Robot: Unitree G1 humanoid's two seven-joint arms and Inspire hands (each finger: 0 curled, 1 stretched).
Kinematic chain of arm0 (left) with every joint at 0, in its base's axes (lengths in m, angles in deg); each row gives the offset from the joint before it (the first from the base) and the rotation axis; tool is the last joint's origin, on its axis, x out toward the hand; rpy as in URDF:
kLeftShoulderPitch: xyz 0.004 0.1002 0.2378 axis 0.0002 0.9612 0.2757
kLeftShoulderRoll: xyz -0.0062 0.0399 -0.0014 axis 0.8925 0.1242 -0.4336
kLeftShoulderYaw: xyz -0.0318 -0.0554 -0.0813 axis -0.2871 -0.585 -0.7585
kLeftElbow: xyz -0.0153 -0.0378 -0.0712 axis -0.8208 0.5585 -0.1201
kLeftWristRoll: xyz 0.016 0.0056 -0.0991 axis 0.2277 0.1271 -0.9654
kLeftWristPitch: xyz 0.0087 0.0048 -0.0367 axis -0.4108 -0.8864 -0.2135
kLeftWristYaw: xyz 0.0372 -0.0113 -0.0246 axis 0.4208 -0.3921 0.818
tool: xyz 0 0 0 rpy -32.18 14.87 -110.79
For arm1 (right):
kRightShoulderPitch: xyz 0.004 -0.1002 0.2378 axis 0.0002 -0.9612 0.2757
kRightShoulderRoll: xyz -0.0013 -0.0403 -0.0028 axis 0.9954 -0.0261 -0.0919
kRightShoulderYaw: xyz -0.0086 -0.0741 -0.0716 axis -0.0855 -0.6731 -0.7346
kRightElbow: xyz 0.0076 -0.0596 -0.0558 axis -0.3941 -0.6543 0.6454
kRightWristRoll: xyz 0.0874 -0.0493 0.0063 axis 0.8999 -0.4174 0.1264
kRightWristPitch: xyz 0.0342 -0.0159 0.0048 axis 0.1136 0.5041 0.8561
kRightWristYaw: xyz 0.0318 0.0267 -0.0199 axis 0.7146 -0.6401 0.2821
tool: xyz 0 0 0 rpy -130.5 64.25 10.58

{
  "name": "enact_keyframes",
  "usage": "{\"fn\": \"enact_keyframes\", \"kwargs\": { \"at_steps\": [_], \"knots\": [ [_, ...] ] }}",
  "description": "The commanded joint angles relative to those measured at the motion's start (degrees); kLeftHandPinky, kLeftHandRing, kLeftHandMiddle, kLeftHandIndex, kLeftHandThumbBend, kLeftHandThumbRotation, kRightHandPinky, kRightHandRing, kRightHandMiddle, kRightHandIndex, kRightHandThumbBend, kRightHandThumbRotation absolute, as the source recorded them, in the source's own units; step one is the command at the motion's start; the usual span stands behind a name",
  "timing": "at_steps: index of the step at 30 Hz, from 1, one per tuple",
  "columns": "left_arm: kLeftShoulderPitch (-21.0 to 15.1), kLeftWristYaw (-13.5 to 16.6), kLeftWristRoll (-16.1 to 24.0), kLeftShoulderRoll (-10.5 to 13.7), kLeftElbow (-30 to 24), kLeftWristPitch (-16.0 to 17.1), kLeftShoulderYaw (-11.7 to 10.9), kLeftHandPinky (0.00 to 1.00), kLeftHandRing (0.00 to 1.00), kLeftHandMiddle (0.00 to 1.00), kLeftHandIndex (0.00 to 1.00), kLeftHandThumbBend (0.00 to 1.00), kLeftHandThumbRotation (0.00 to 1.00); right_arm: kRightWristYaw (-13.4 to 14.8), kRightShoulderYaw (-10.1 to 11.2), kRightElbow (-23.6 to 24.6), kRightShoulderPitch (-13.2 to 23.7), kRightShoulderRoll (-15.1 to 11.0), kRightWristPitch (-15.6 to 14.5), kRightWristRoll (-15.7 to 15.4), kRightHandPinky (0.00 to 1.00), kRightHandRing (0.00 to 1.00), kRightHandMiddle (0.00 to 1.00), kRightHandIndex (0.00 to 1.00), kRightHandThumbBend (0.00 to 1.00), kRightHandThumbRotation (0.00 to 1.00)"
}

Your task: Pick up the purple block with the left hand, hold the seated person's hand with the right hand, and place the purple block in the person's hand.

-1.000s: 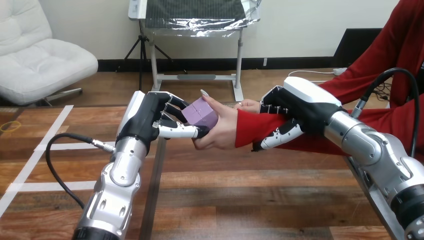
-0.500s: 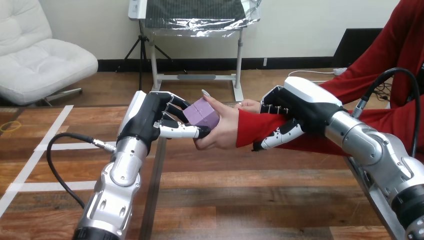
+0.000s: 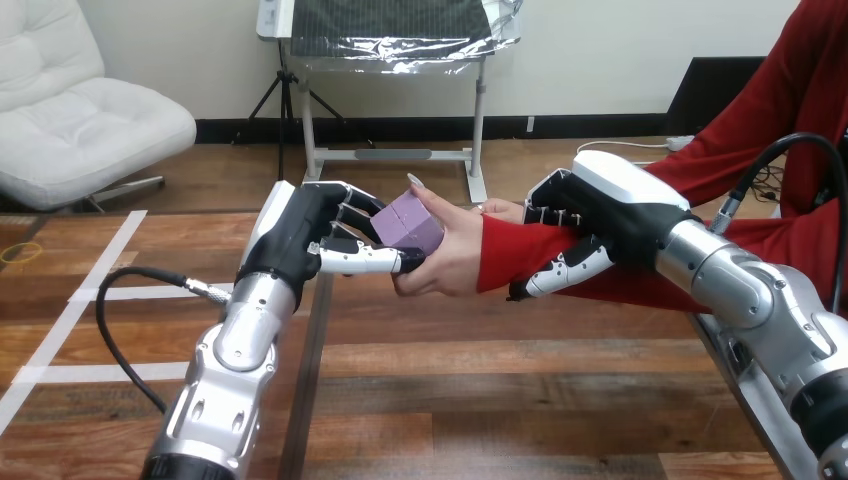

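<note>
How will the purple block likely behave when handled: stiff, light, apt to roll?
The purple block looks stiff: its edges are sharp in the pinch of the left robot hand. Probably light, as a pinch seems enough to hold it. Its flat faces should rest in the person's hand without rolling.

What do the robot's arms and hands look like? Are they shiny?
Yes! Its left forearm and right forearm are shiny silver metal with rounded joints. The left hand and right hand are black with smooth white shells on their backs, and their jointed fingers are black and white.
</note>
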Motion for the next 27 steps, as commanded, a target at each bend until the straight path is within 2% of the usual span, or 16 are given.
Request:
{"fn": "enact_keyframes", "kwargs": {
  "at_steps": [1,8,14,17,27],
  "knots": [
    [-2.25,-1.28,-1.66,-1.34,-4.05,-0.17,0.31,0.50,0.63,0.69,0.71,0.62,0.28,-1.49,0.14,3.16,2.68,2.27,1.99,2.30,0.25,0.30,0.37,0.42,0.82,0.29],
    [-1.38,-1.02,-2.01,-1.38,-5.18,0.23,-0.22,0.57,0.72,0.77,0.79,0.61,0.50,-2.43,0.11,4.20,2.10,1.78,1.07,2.64,0.25,0.31,0.38,0.45,0.84,0.33],
    [-0.68,-0.82,-2.05,-0.96,-5.48,1.67,-0.35,0.60,0.74,0.78,0.80,0.63,0.66,-3.62,0.29,5.34,1.51,1.45,0.03,3.03,0.26,0.31,0.39,0.47,0.85,0.35],
    [-0.43,-0.85,-2.16,-0.79,-5.33,2.62,-0.49,0.61,0.75,0.78,0.79,0.67,0.76,-4.17,0.48,5.94,1.16,1.34,-0.42,3.26,0.26,0.32,0.39,0.48,0.85,0.37],
    [0.29,-0.62,-2.04,-0.54,-5.03,4.67,-0.76,0.64,0.77,0.80,0.79,0.75,0.91,-4.95,0.97,7.48,-0.03,0.97,-0.77,3.79,0.25,0.30,0.38,0.49,0.85,0.37]
  ]
}}
